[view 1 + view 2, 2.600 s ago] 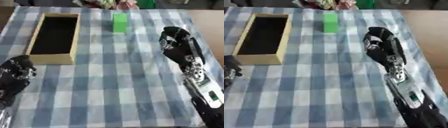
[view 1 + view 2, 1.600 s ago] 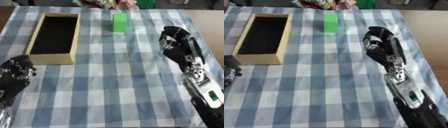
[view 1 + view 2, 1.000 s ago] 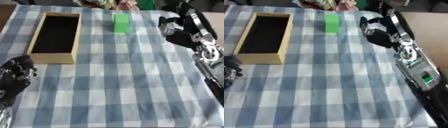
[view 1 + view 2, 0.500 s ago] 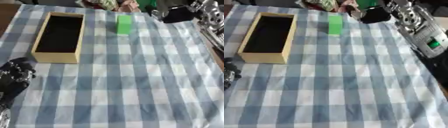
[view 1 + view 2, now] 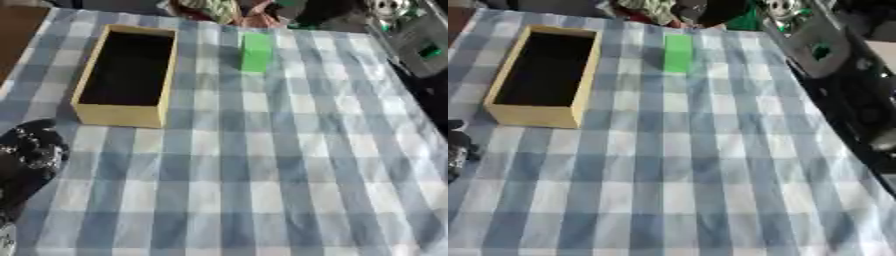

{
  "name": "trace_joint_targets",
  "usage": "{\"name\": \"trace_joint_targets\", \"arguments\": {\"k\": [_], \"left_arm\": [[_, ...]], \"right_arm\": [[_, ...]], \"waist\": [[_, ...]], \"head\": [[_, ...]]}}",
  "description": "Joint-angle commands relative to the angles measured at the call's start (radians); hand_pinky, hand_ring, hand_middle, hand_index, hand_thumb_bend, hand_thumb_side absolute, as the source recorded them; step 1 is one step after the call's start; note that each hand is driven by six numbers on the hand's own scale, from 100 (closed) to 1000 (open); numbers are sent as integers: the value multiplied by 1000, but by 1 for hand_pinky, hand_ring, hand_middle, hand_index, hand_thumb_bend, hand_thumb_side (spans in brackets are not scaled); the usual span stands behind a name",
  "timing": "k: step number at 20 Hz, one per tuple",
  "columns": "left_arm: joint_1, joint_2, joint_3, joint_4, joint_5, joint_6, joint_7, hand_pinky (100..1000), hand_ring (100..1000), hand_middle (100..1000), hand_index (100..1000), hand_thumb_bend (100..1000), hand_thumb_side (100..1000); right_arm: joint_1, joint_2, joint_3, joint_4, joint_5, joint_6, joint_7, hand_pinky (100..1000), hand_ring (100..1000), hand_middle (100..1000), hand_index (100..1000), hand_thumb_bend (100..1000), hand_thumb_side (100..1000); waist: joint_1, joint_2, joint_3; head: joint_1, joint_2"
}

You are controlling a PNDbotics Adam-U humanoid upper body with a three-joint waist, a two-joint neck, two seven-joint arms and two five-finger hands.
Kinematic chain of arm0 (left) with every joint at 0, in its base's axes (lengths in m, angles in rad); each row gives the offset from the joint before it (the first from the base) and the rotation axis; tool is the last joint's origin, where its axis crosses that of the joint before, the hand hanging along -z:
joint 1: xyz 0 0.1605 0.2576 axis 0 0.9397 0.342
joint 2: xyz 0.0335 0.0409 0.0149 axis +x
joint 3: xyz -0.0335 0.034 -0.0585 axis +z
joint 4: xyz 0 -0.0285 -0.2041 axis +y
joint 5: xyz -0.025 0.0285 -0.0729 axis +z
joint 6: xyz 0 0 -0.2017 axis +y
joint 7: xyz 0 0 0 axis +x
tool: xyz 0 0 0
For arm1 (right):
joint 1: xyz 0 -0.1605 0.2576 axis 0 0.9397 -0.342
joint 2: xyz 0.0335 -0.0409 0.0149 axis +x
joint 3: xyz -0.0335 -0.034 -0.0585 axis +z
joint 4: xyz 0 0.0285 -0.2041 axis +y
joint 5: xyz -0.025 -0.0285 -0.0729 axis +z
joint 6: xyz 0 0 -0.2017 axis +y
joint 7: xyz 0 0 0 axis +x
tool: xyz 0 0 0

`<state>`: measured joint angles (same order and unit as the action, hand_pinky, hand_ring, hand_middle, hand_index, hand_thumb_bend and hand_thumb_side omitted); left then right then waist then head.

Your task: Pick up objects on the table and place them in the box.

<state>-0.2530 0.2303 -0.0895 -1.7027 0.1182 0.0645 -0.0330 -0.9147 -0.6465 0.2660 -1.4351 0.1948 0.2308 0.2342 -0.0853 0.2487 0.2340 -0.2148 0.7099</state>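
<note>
— One thing is left out on the checked cloth (image 5: 262, 165): a green block (image 5: 256, 51), lying at the far end, with its long axis running away from the robot. It sits just right of the box (image 5: 124, 116), apart from it, and the box looks empty.

— Which hand is nearer to it?

— By the look of it, the right one. The right arm (image 5: 833, 65) comes in from the upper right corner, and the right hand's fingers are out of view, high above the table. Whether its fingers are curled or straight cannot be told; nothing shows in its hold.

— And the left hand?

— The left hand (image 5: 31, 150) rests at the near left edge, well apart from the block, with the box between them. It holds nothing, but its fingers cannot be made out either.

— So the reach turns on what?

— The block lies lower than the right hand, so that hand would need to come down, closing across the block's narrow width. Then the block goes left, over the box's right wall.
</note>
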Motion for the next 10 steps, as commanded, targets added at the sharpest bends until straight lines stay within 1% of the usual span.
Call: {"name": "trace_joint_targets", "arguments": {"k": [1, 4, 5, 7, 8, 10], "left_arm": [[-16, 24, -5, -16, -5, -1, -7, 540, 556, 506, 723, 111, 153], [-20, 26, -6, -17, -5, -1, -8, 540, 556, 505, 723, 113, 152], [-21, 26, -6, -17, -5, -1, -8, 540, 556, 505, 722, 113, 153], [-22, 25, -6, -17, -5, 0, -8, 539, 555, 505, 722, 116, 152], [-23, 25, -6, -18, -5, 0, -8, 539, 555, 505, 722, 116, 152], [-23, 24, -4, -18, -5, 0, -6, 539, 555, 505, 722, 117, 152]], "right_arm": [[-50, 21, -11, 76, 58, -4, 51, 820, 995, 891, 958, 420, 100], [-86, 53, -29, 161, 110, -11, 104, 820, 994, 889, 958, 424, 100], [-100, 70, -41, 210, 160, -24, 121, 822, 993, 887, 956, 427, 100], [-125, 108, -75, 319, 282, -80, 146, 823, 993, 886, 955, 432, 100], [-133, 120, -90, 359, 322, -105, 151, 823, 993, 886, 955, 432, 100], [-139, 136, -111, 422, 370, -136, 157, 824, 993, 885, 955, 437, 100]], "waist": [[2, -12, 9], [0, -7, 24], [0, -6, 30], [0, -6, 39], [1, -6, 42], [2, -5, 48]], "head": [[-15, -17], [-25, -25], [-28, -28], [-33, -31], [-35, -32], [-36, -35]]}}
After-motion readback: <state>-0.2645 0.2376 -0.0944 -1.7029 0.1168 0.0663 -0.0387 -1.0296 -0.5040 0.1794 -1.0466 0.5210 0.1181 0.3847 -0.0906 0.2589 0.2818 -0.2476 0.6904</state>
